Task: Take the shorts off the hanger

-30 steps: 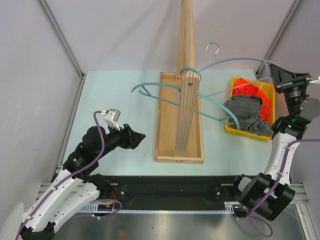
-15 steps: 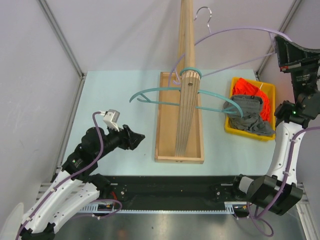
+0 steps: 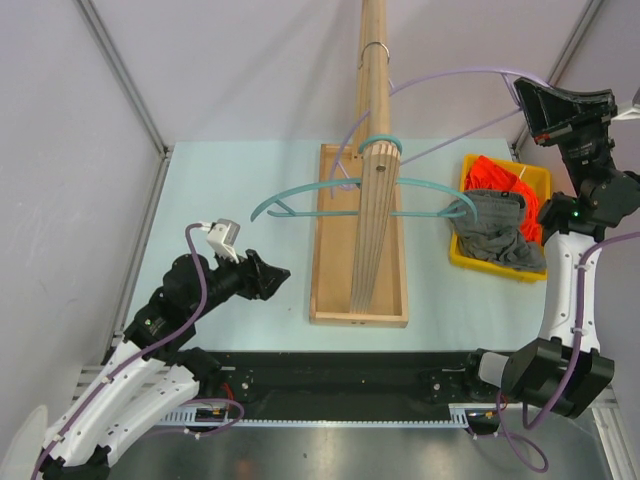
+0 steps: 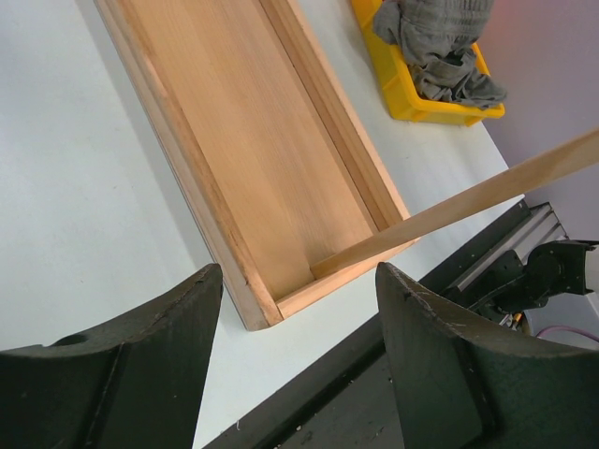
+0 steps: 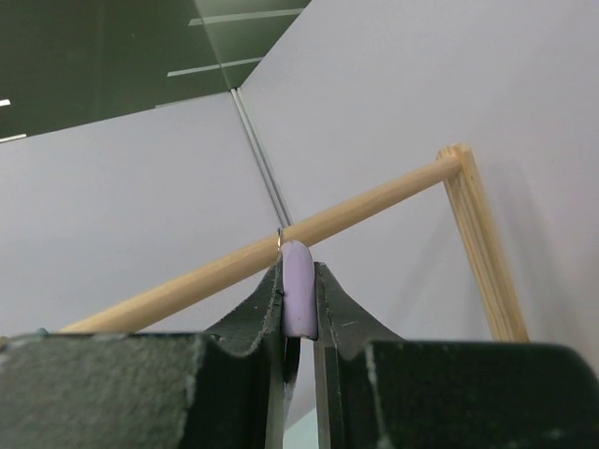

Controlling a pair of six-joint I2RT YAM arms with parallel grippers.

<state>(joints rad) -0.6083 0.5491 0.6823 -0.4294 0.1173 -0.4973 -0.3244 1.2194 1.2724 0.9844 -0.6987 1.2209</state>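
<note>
Both pairs of shorts lie in the yellow bin [image 3: 462, 258] at the right: the orange-red pair [image 3: 505, 178] at the back, the dark grey pair [image 3: 495, 235] in front, also in the left wrist view [image 4: 440, 42]. My right gripper [image 3: 522, 98] is raised at the far right, shut on the end of an empty purple hanger [image 3: 450, 73]. In the right wrist view the purple hanger [image 5: 298, 301] sits between the fingers, its metal hook [image 5: 279, 238] at the wooden pole [image 5: 365, 208]. My left gripper [image 3: 280, 272] is open and empty, low, left of the rack.
A wooden rack with a tray base [image 3: 335, 270] and a tall pole [image 3: 373, 60] stands mid-table. An empty teal hanger [image 3: 320, 188] hangs from it, its right end near the grey shorts. The tray base also shows in the left wrist view [image 4: 253, 140].
My right gripper has swung up and back with the purple hanger; its hook went from free in the air to the pole. The teal hanger has swung. The left arm has not moved.
</note>
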